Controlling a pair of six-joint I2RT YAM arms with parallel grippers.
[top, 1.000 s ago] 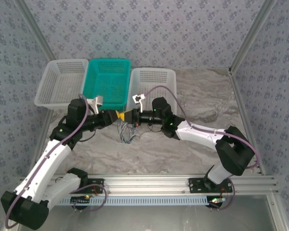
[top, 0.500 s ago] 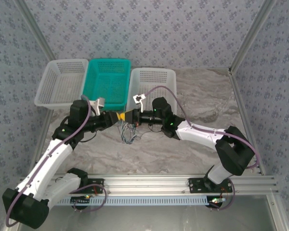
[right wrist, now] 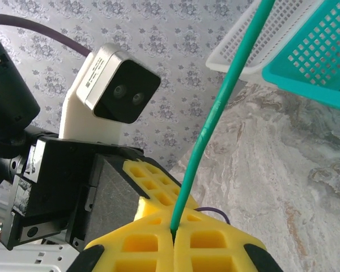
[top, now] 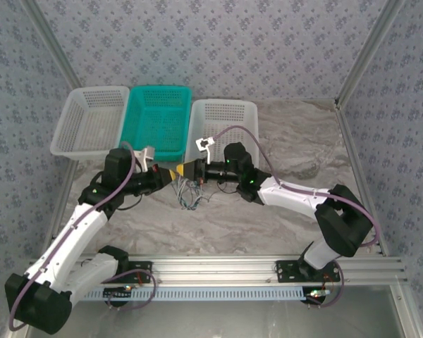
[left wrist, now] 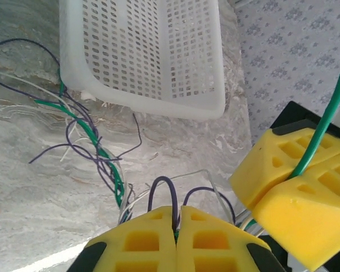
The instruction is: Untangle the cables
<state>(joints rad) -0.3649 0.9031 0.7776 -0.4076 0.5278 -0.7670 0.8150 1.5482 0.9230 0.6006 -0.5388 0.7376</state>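
— Several cables [left wrist: 96,150] lie tangled on the table [top: 282,218], just in front of a white basket [left wrist: 147,105], and rise into our jaws.
— Who holds what?
— Our right gripper [right wrist: 173,235] is clenched on the green cable [right wrist: 221,107], which runs straight up and away from it. Our left gripper [left wrist: 176,218] is clamped on a dark loop [left wrist: 162,178], with pale strands beside it.
— How do they stand?
— Nearly touching, tips facing, with the tangle below and between them.
— So neither arm is clearly nearer. We judge the pull should go sideways, apart along the line between the jaws.
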